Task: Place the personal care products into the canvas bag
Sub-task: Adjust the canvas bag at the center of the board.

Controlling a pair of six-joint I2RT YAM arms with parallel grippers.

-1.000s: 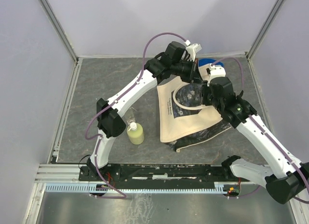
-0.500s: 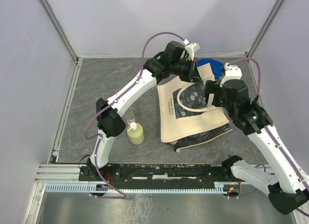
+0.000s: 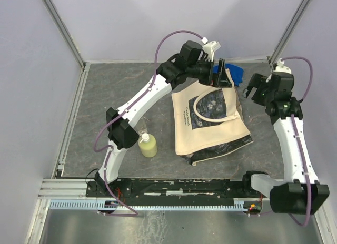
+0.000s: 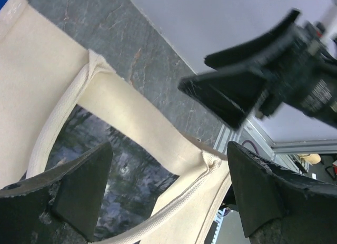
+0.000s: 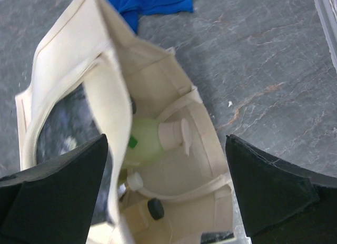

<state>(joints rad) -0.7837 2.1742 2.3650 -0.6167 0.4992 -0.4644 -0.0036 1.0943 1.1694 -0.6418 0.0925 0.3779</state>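
One yellow-green bottle (image 3: pixel 148 145) stands upright on the tabletop (image 3: pixel 121 86), left of the canvas bag (image 3: pixel 184 141), well apart from both tools. Left tool (image 3: pixel 217 78) spread above the bag's far rim. Right tool (image 3: pixel 253 89) spread, empty, off right. The left is nearer, and the bottle lies back toward the bases.

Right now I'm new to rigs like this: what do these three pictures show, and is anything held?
Two white robot arms are bolted at the near edge of the table. The overhead picture shows both; the other two come from a camera on each wrist, looking past its dark fingers. The left claw and right claw both stand open, holding nothing. On the table lie a canvas bag, a blue cloth beyond it, and one yellow-green bottle outside. The right wrist view looks into the bag, where a second green bottle lies among other items.
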